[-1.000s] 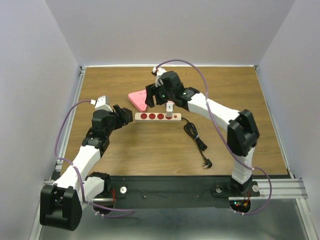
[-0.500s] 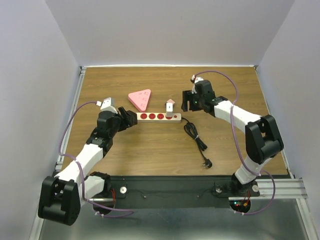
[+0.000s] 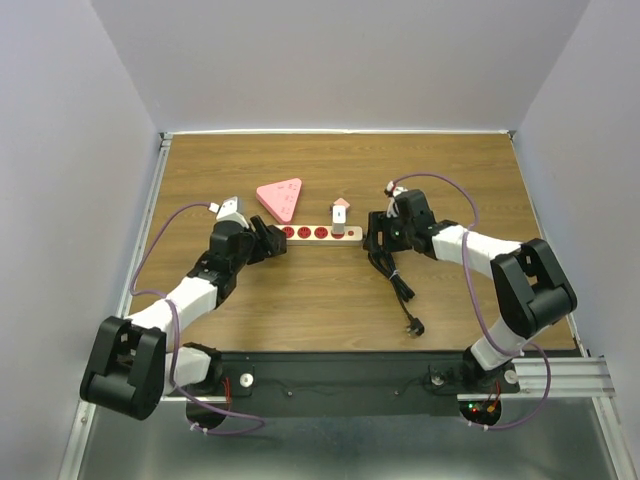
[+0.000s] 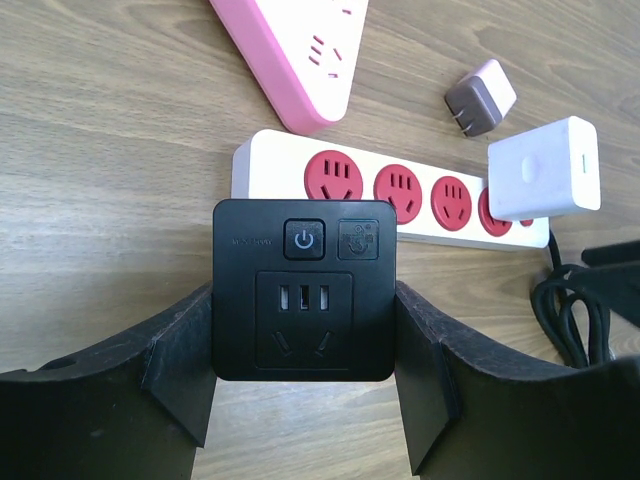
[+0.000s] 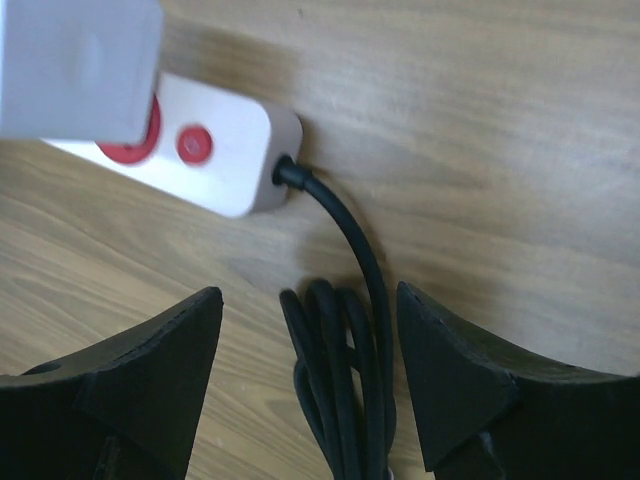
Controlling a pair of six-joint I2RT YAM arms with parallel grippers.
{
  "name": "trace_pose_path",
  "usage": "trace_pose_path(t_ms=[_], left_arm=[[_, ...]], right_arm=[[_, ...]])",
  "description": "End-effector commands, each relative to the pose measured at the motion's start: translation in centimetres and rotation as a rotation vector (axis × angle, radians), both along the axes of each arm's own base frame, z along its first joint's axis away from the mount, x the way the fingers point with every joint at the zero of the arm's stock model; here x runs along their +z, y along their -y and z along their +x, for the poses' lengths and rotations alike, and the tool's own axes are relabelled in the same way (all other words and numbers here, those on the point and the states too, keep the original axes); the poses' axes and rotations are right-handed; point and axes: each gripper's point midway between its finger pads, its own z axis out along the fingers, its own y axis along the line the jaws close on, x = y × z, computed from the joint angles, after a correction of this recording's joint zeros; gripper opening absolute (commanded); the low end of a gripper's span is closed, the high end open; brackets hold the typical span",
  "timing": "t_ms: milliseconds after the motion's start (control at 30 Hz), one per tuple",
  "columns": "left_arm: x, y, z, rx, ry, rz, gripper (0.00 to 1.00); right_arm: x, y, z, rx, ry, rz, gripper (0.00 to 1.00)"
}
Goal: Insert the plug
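Beside the power strip (image 4: 256, 170), left gripper (image 4: 305, 335) clamped on black adapter (image 4: 303, 290), right gripper (image 5: 305, 310) apart over cord (image 5: 350, 250).

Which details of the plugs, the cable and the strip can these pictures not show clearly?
- Pins of the black adapter: left wrist view, hidden under its own body.
- The white charger: right wrist view, blurred, cut off by the top-left corner.
- The cable coil: right wrist view, runs off the bottom edge.
- Socket holes of the power strip: top view, too small.
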Motion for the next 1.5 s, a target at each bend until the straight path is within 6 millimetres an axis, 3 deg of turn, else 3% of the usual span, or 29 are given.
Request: trace_pose_path(t_ms=[0, 167, 233, 267, 300, 400, 600, 733, 867, 1000, 1100, 1333, 1467], left_arm=[[1.7, 0.7, 1.6, 0.001, 0.084, -0.035, 0.0], [1.0, 1.1, 2.0, -0.008, 0.072, -0.033, 0.0], [0.6, 1.1, 2.2, -0.007, 0.065, -0.03, 0.0], [0.5, 1.1, 2.2, -0.006, 0.065, -0.029, 0.0], [0.2, 1.1, 2.2, -0.006, 0.057, -0.026, 0.0], [0.0, 1.2, 2.5, -0.005, 0.054, -0.023, 0.0], [-0.2, 1.1, 2.8, -0.002, 0.055, -0.011, 0.0], [-0.4, 1.4, 3.1, -0.012, 0.053, -0.009, 0.0], [-0.2, 2.4, 3.8, -0.029, 0.064, -0.015, 0.0], [0.5, 4.5, 4.8, -0.067, 0.084, -0.026, 0.0], [0.0, 6.1, 5.6, -0.095, 0.07, -0.02, 0.0], [0.6, 10.5, 6.4, -0.184, 0.09, -0.026, 0.0], [1.0, 11.4, 6.3, -0.221, 0.105, -0.019, 0.0]], right_arm=[[0.5, -0.8, -0.4, 0.025, 0.034, 0.049, 0.75], [-0.6, -0.6, -0.5, 0.041, 0.032, 0.033, 0.74], [-1.0, -1.1, -1.1, 0.072, 0.012, 0.051, 0.67], [-1.1, -1.4, -1.4, 0.084, 0.004, 0.059, 0.62], [-1.4, -1.9, -2.1, 0.109, -0.016, 0.068, 0.46], [-1.9, -2.8, -3.8, 0.157, -0.048, 0.084, 0.25], [-1.4, -5.6, -8.5, 0.259, -0.108, 0.144, 0.07], [-0.6, -6.7, -11.2, 0.31, -0.146, 0.168, 0.01], [0.4, -7.4, -12.7, 0.35, -0.154, 0.191, 0.01], [0.8, -8.1, -13.9, 0.397, -0.171, 0.211, 0.0], [1.0, -9.0, -15.2, 0.457, -0.187, 0.225, 0.01], [0.3, -10.4, -17.7, 0.551, -0.233, 0.227, 0.01], [0.2, -10.9, -18.1, 0.569, -0.234, 0.223, 0.01]])
